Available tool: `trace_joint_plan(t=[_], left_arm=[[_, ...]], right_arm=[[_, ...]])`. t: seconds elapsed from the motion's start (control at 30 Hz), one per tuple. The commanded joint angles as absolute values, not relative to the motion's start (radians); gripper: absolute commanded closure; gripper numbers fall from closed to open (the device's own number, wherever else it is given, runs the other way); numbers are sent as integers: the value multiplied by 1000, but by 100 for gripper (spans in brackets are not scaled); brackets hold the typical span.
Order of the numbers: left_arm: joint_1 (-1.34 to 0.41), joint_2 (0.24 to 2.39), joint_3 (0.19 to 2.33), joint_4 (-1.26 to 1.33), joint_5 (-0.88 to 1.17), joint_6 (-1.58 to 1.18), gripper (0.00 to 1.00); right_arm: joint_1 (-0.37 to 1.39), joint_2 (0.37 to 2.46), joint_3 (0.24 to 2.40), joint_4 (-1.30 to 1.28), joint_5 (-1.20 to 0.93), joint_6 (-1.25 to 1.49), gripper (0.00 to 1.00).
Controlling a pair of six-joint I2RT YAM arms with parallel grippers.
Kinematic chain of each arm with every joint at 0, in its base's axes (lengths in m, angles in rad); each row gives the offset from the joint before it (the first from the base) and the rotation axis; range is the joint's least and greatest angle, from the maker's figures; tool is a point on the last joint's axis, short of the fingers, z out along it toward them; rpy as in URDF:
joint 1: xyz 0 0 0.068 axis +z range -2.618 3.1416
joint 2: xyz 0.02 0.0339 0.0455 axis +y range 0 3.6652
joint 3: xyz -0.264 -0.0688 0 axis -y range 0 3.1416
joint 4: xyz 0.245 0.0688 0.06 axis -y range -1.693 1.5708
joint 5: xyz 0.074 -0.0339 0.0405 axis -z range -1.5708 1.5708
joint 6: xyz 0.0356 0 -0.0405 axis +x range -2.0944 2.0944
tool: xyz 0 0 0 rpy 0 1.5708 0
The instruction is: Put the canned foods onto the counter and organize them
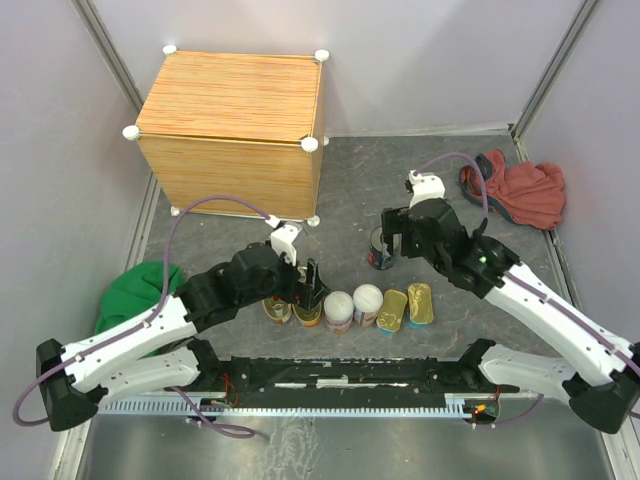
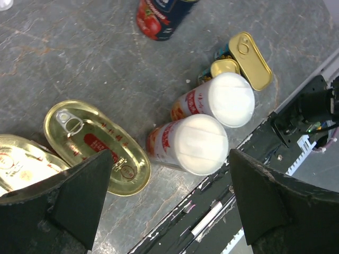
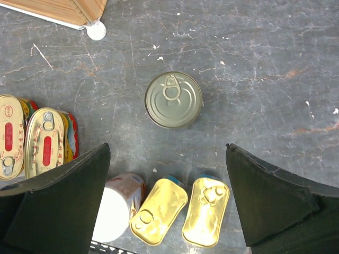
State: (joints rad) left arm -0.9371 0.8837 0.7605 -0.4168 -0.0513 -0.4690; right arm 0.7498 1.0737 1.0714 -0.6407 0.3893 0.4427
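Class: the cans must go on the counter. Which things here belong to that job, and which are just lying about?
Job: round tin, two white-lidded cylinders, two oval tins, two rectangular tins, wooden counter.
Lying about: green cloth, red cloth.

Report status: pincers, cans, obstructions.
Left pincer open above oval tins; right pincer open above dark round tin. All seven cans on grey tabletop, none on light-wood box counter. Nothing blocking.

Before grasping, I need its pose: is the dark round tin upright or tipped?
Upright: the dark round tin shows its full circular pull-tab lid to the right wrist camera overhead.
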Motion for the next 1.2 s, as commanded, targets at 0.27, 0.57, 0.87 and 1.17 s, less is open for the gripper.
trace_joint_plan(t=[0.27,0.57,0.87,1.17], left_arm=[[-1245,962,748,-273,-300,-334,3],[-1314,990,656,-158,-379,-320,2],[-1321,1023,601,-59,-375,-299,1],[-1321,1071,580,19,-399,-278,0]], right_arm=[[783,905,1019,-807,451,508,3],[784,861,1009,-862,440,530,4],[784,835,992,-886,439,548,4],[784,827,987,-890,434,563,4]])
